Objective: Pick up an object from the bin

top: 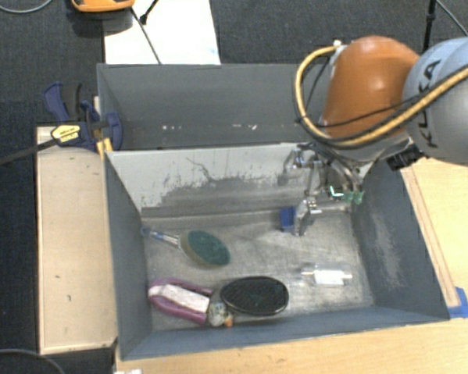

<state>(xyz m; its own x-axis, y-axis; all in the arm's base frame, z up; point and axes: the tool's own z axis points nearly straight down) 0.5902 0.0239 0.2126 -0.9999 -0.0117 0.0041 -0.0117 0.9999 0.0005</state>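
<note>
My gripper (304,211) hangs low over the right back part of the bin floor, under the orange cover. A small blue piece (286,219) sits right against its left side; whether it is gripped I cannot tell. A small clear and white tube (326,277) lies on the floor just in front of the gripper. Further left lies a round green brush head on a thin clear handle (204,249).
A black oval brush (254,295) and a pink and purple packet (180,299) lie along the front wall at the left. The bin's sloped grey walls close in on all sides. The arm and its yellow-black cables fill the right back corner.
</note>
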